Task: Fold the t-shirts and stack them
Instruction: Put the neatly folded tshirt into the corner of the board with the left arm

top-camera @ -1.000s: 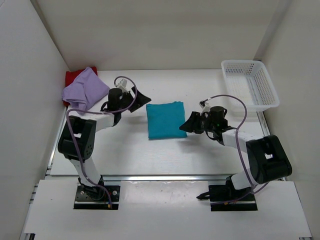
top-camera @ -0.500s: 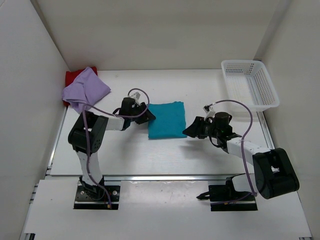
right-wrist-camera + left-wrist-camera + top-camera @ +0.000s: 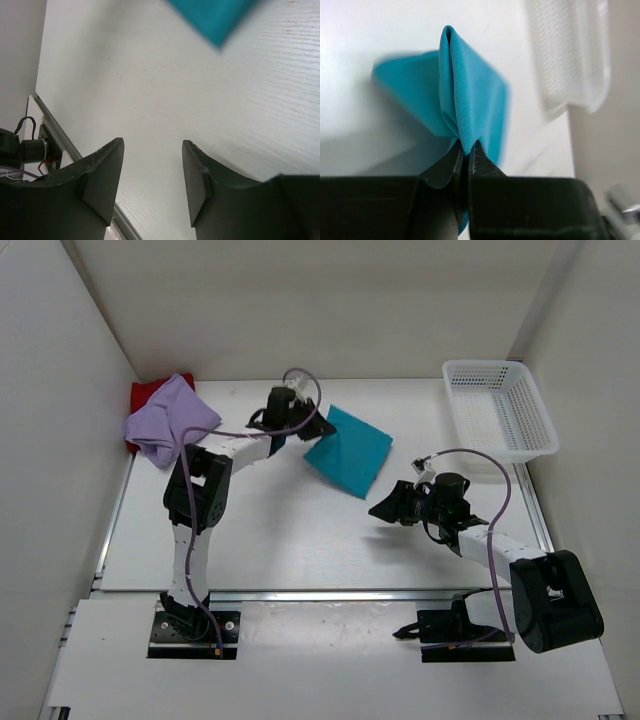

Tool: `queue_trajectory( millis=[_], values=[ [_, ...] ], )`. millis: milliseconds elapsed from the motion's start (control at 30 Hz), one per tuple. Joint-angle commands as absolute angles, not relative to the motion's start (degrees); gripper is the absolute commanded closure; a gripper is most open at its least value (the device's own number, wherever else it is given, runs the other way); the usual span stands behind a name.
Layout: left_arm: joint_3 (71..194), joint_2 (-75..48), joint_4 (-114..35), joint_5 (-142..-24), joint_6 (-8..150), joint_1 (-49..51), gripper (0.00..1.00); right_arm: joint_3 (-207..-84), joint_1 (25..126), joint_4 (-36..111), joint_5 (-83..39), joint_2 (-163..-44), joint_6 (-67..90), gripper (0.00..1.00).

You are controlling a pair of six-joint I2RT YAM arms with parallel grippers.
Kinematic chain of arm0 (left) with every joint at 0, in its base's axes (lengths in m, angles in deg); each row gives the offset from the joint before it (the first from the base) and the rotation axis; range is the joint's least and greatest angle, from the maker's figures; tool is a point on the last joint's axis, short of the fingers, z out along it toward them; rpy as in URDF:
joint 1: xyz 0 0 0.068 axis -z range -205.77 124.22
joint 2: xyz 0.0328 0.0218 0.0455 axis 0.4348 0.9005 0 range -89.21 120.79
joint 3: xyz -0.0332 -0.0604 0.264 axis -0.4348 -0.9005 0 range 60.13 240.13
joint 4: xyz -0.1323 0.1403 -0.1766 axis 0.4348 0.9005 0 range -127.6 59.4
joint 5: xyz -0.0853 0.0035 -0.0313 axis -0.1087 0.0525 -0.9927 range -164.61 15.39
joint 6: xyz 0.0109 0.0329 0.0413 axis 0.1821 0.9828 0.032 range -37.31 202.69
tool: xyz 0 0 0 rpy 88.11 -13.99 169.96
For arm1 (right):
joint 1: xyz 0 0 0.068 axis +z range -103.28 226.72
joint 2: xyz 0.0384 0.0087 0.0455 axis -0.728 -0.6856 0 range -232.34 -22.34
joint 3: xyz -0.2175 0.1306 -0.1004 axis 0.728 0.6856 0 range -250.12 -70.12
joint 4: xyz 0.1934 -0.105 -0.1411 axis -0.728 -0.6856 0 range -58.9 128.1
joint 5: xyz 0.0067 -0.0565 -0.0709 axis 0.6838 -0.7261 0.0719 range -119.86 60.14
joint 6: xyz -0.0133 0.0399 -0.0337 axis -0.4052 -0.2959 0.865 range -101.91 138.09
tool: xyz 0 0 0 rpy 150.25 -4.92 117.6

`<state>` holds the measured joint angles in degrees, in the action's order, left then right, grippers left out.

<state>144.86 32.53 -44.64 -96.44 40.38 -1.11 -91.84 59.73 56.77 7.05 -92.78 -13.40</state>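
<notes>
The folded teal-blue t-shirt [image 3: 350, 450] hangs tilted above the middle of the table, its left edge pinched in my left gripper [image 3: 322, 428], which is shut on it. The left wrist view shows the teal fabric [image 3: 462, 100] rising from between the closed fingertips of that gripper [image 3: 466, 148]. My right gripper [image 3: 385, 508] hovers open below and right of the shirt, nothing between its fingers [image 3: 107, 170]; a teal corner [image 3: 215, 17] shows at the top of its view. The lavender t-shirt [image 3: 170, 420] lies crumpled at the back left, on top of the dark red one [image 3: 145, 393].
A white plastic lattice basket [image 3: 500, 405] stands at the back right, also seen blurred as the basket [image 3: 570, 55] in the left wrist view. White walls close in the table on the left, back and right. A metal rail [image 3: 330, 594] runs along the near edge.
My left gripper closed on the teal-blue t-shirt's left edge and lifted it toward the back, so the shirt now hangs tilted. My right gripper drew back toward the near right.
</notes>
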Motion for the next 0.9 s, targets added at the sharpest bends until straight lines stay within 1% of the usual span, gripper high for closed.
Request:
queue_trajectory(
  millis=[0, 67, 100, 133, 200, 233, 267, 300, 333, 367, 400, 433, 467, 533, 567, 600, 633, 733, 867],
  values=[
    [155.3, 27.7, -37.6, -96.3, 43.4, -6.4, 1.00, -91.2, 59.4, 57.9, 7.0, -90.6, -12.9, 0.52],
    [157.6, 25.1, -36.2, -96.4, 43.7, -11.9, 1.00, -90.9, 59.4, 57.9, 7.8, -91.1, -12.7, 0.51],
    [156.4, 24.3, -36.7, -96.8, 43.4, -13.2, 1.00, -90.8, 59.8, 58.0, 7.7, -90.6, -12.7, 0.52],
    [155.6, 22.0, -36.8, -97.7, 42.8, -16.6, 1.00, -90.9, 59.8, 58.0, 7.4, -90.8, -12.8, 0.52],
    [150.6, 18.5, -41.1, -99.0, 41.5, -23.8, 0.99, -90.7, 60.6, 58.3, 7.5, -92.3, -12.8, 0.52],
    [149.4, 16.1, -41.6, -99.2, 40.8, -25.7, 0.99, -91.5, 60.3, 58.4, 8.3, -92.8, -12.5, 0.52],
    [146.6, 14.3, -42.2, -99.1, 40.5, -30.0, 0.99, -91.6, 60.9, 58.5, 8.9, -93.3, -13.0, 0.51],
    [143.2, 13.2, -43.3, -98.1, 40.1, -33.6, 0.98, -91.4, 61.1, 59.3, 9.0, -94.1, -12.9, 0.52],
    [141.0, 11.4, -44.5, -96.9, 39.6, -35.3, 0.96, -91.3, 61.0, 59.4, 10.0, -94.3, -13.1, 0.52],
    [136.5, 9.2, -46.5, -94.2, 38.7, -38.5, 0.82, -91.7, 61.6, 59.7, 10.5, -94.8, -13.4, 0.52],
    [131.5, 7.8, -48.9, -93.4, 37.0, -41.6, 0.58, -91.6, 61.7, 59.7, 10.6, -95.1, -13.2, 0.52],
    [129.6, 7.5, -49.6, -92.1, 35.0, -43.2, 0.37, -91.7, 62.4, 59.5, 10.6, -95.4, -13.6, 0.50],
    [126.6, 7.6, -50.8, -94.2, 34.4, -45.7, 0.01, -91.7, 62.8, 58.9, 10.0, -95.2, -13.1, 0.48],
    [122.7, 8.7, -52.0, -97.9, 29.7, -48.7, 0.01, -91.8, 63.9, 58.1, 9.2, -94.5, -12.5, 0.35],
    [118.9, 8.4, -54.7, -100.1, 28.6, -50.5, 0.01, -92.0, 64.1, 57.4, 8.3, -94.4, -12.2, 0.31],
    [114.5, 7.5, -57.5, -99.8, 26.2, -51.9, 0.01, -91.7, 64.8, 57.0, 7.9, -94.1, -12.1, 0.12],
    [109.9, 6.5, -59.5, -99.5, 24.7, -52.9, 0.01, -92.1, 64.8, 56.6, 7.9, -94.1, -12.3, 0.00],
    [101.7, 1.4, -61.9, -97.2, 22.7, -54.5, 0.01, -91.2, 65.2, 56.7, 7.5, -93.5, -12.3, 0.00],
    [96.5, -5.9, -60.0, -93.8, 23.5, -53.3, 0.01, -90.3, 66.3, 57.3, 7.5, -93.5, -12.0, 0.01]
  ],
)
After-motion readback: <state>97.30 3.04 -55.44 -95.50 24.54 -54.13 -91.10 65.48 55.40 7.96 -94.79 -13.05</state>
